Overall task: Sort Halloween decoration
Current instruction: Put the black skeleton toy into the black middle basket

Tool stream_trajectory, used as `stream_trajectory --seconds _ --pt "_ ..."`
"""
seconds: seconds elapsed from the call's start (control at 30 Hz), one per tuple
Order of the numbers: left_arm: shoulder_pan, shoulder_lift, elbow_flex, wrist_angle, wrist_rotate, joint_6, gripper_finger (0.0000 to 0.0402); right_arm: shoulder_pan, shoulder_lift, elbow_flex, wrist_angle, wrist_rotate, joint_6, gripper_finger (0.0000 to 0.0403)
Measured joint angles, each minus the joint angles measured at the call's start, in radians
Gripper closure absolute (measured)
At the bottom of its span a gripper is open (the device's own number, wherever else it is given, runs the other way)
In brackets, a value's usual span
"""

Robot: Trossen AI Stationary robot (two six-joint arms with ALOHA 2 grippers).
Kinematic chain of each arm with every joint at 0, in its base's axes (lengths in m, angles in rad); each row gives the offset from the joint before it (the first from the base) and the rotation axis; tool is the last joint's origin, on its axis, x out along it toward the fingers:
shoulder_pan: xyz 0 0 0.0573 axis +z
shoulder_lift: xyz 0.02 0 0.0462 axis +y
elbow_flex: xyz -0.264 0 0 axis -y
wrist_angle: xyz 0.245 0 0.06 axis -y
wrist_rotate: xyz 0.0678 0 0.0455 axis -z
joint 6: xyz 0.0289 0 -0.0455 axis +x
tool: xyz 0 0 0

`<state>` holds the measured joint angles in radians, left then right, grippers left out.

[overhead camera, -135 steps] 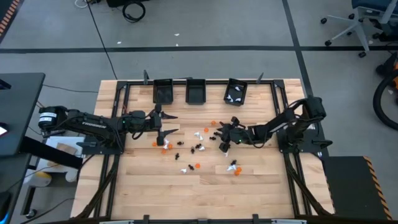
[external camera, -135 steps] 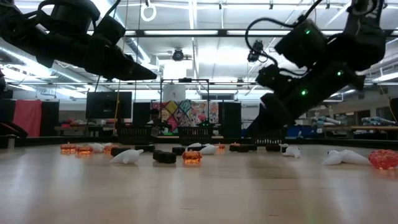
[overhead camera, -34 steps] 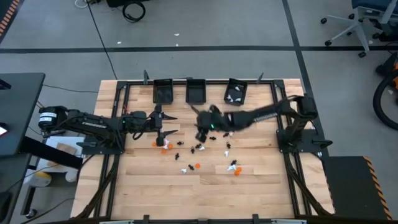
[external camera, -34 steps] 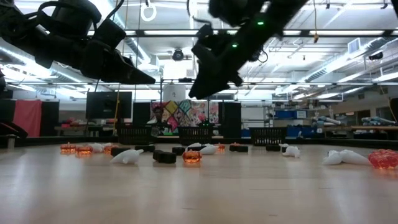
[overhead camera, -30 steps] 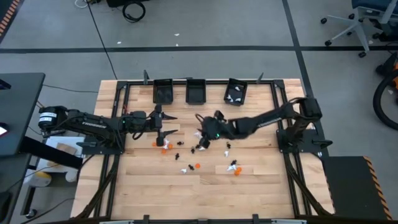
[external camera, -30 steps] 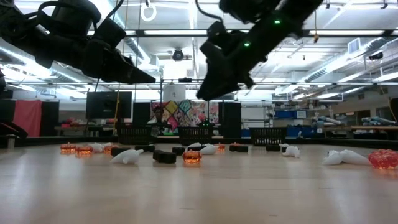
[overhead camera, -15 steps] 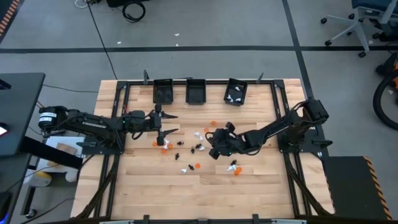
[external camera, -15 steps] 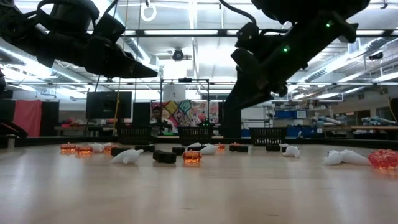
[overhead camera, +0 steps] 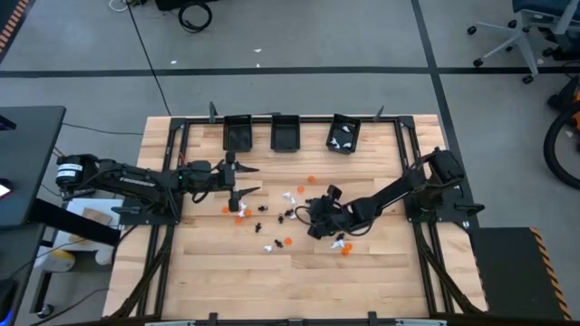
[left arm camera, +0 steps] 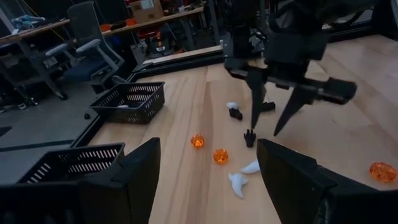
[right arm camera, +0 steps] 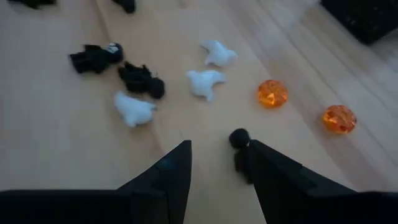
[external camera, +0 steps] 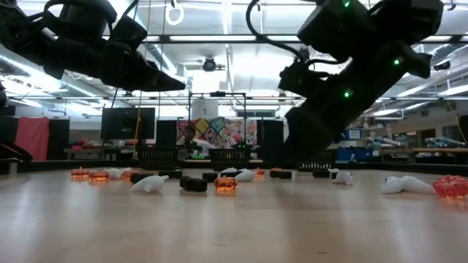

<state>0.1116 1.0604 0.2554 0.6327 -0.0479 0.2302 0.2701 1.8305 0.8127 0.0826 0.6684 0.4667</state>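
I see the Halloween decoration spread over the middle of the wooden table: tiny orange, black and white bits. A few white ones lie in the right bin. My right gripper hangs low over the pile, its jaws partly open with nothing between them; a small black piece lies just ahead of the fingers. My left gripper waits above the left side of the pile, jaws wide open and empty.
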Motion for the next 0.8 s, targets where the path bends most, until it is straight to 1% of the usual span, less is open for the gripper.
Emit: stream_trajectory --seconds 0.17,0.27,0.4,0.5,0.6,0.7,0.8 --pt "0.003 0.000 0.000 0.000 0.000 0.000 0.0147 -0.023 -0.009 -0.002 -0.006 -0.018 -0.022 0.0239" --pt "0.003 0.000 0.000 0.000 0.000 0.000 0.0148 -0.042 -0.026 -0.021 0.017 -0.059 -0.033 0.0239" --pt "0.003 0.000 0.000 -0.003 0.000 0.001 0.0147 -0.077 -0.026 -0.100 0.176 -0.142 -0.061 0.0239" --pt "0.003 0.000 0.000 -0.005 0.000 0.000 0.0147 -0.105 -0.026 -0.170 0.302 -0.166 -0.074 0.0239" --pt "0.003 0.000 0.000 -0.003 0.000 0.001 0.0147 -0.127 -0.026 -0.221 0.389 -0.212 -0.106 0.0239" --pt "0.003 0.000 0.000 -0.001 0.000 0.002 0.0148 -0.143 -0.026 -0.244 0.423 -0.268 -0.123 0.0239" --pt "0.003 0.000 0.000 0.000 0.000 0.013 0.0147 -0.156 -0.021 -0.253 0.434 -0.273 -0.111 0.0242"
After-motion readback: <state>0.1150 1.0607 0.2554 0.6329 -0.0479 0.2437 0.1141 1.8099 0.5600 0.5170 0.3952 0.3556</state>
